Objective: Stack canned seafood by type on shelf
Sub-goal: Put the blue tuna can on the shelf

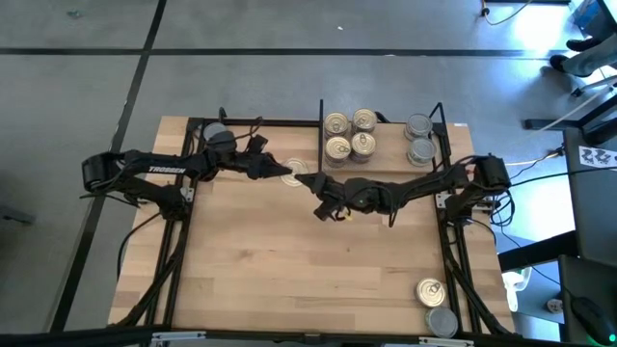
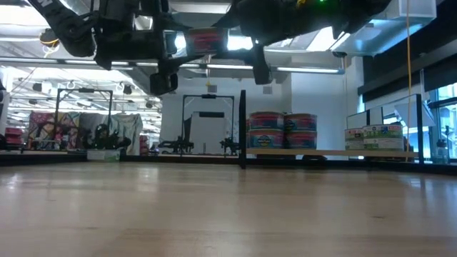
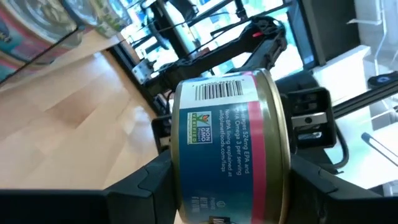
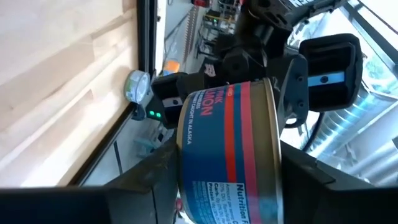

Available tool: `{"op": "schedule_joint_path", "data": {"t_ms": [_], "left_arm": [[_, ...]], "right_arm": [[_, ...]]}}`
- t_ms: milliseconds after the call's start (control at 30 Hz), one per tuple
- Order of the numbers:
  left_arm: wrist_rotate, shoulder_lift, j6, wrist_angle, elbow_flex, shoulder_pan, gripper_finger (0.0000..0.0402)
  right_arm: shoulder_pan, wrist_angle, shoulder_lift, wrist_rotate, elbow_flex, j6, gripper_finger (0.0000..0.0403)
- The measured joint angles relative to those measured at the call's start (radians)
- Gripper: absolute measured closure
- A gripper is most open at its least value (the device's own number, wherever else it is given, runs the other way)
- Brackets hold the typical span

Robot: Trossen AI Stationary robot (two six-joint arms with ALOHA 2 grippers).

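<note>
Where the two grippers meet, just in front of the shelf (image 1: 386, 172) divider, both clamp one tin (image 3: 230, 149) held above the table: left gripper (image 1: 285, 173), right gripper (image 1: 310, 184). Its label reads "NON GMO" and "Omega 3"; the right wrist view adds "ALASKA". Stacked gold-lidded and some grey-lidded tins sit shelved.

Wooden tabletop (image 1: 289, 260), grey floor (image 1: 289, 87), office chair (image 1: 588, 48), colourful clutter (image 2: 50, 128)

held tin (image 3: 230, 149): blue-pink label, mid-air | shelf (image 1: 386, 166): tins (image 1: 349, 135) grouped
</note>
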Motion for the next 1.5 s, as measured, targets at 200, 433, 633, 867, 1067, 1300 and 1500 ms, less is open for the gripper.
{"op": "schedule_joint_path", "data": {"t_ms": [200,433,633,867,1067,1300,1500], "left_arm": [[-0.039,0.002,0.0,0.053,0.001,0.001,0.0197],[0.036,0.002,-0.003,0.071,-0.002,0.002,0.0171],[0.095,-0.015,0.014,0.069,-0.003,0.004,0.0165],[0.086,-0.053,0.085,0.063,-0.003,0.05,0.0164],[0.129,-0.104,0.089,0.071,-0.003,0.086,0.0165],[0.134,-0.186,0.197,-0.005,-0.004,0.104,0.0165],[0.107,-0.225,0.373,-0.225,-0.004,0.105,0.0165]], "right_arm": [[0.01,0.008,-0.004,0.079,0.003,0.008,0.0206],[0.012,0.009,-0.011,0.119,0.002,0.024,0.0206],[0.013,0.022,-0.013,0.138,0.001,0.013,0.0207],[0.011,0.039,-0.032,0.198,0.001,0.014,0.0208],[0.006,0.019,-0.09,0.329,-0.002,0.06,0.0208],[0.009,-0.064,-0.158,0.44,-0.002,0.215,0.0208],[0.008,-0.353,-0.248,0.578,-0.001,0.558,0.0208]]}}
